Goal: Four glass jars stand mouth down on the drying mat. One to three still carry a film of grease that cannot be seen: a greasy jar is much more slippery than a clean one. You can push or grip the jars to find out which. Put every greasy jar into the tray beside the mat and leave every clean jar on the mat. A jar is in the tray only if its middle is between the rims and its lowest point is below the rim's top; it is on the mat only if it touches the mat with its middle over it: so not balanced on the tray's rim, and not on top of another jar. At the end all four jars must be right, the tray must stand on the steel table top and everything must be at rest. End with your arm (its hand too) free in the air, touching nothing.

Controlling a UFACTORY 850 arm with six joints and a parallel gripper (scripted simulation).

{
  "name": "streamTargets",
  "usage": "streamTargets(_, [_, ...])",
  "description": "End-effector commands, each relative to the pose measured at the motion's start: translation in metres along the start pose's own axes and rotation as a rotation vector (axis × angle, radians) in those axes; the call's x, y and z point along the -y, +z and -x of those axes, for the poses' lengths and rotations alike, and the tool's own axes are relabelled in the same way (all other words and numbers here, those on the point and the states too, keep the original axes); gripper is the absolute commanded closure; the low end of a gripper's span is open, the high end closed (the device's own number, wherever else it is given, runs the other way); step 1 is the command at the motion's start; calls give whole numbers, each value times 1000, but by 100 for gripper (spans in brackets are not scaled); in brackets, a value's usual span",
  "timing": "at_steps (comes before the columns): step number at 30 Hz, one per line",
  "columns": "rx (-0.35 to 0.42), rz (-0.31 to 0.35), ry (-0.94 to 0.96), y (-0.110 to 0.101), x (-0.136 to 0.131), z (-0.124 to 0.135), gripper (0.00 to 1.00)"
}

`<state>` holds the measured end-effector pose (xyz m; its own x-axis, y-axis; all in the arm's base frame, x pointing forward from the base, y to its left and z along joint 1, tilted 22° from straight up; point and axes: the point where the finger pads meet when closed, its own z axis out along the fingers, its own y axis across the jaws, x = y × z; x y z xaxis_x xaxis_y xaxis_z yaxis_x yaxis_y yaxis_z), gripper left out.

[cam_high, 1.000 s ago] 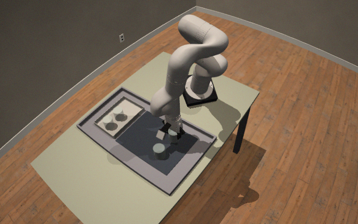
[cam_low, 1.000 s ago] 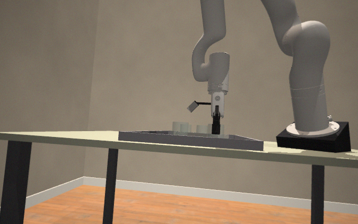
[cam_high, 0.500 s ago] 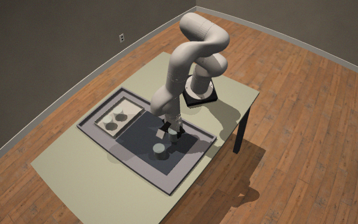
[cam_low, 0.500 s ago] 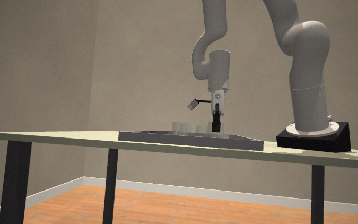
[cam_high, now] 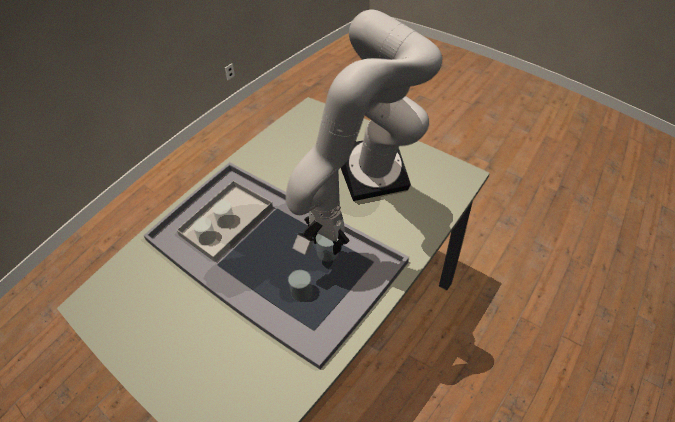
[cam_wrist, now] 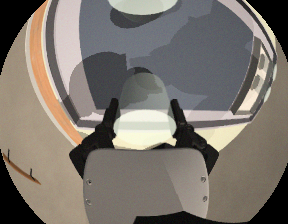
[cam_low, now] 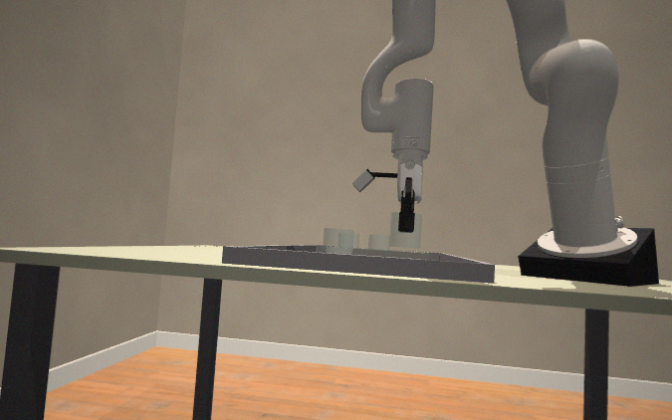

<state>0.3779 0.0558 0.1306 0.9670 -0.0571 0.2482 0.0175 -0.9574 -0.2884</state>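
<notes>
My gripper (cam_high: 324, 241) (cam_low: 406, 227) (cam_wrist: 144, 106) is shut on an upright, mouth-down glass jar (cam_high: 324, 252) (cam_low: 417, 235) (cam_wrist: 145, 127), its fingers on opposite sides. The jar is held a little above the dark drying mat (cam_high: 260, 241) (cam_wrist: 210, 45). Another jar (cam_high: 299, 286) (cam_low: 330, 238) (cam_wrist: 143, 4) stands on the mat toward its front edge. Two jars (cam_high: 202, 227) (cam_high: 223, 212) stand inside the cream tray (cam_high: 247, 200), side by side and apart. Grease cannot be seen on any jar.
The mat and tray lie on a grey steel top with a raised rim (cam_high: 234, 312) (cam_low: 358, 265). The tray is beside the mat, on the far side from the held jar. The wrist camera housing (cam_high: 301, 245) (cam_low: 362, 180) sticks out from the gripper. The arm's base (cam_high: 376, 173) (cam_low: 585, 261) stands behind.
</notes>
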Motion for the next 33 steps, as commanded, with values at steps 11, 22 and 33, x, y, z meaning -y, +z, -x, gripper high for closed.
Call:
streamTargets(11, [8,-2,1,-33,0,-1,100])
streamTargets(22, [8,-2,1,-57,0,-1,100])
streamTargets(33, [8,-2,1,-86,0,-1,100])
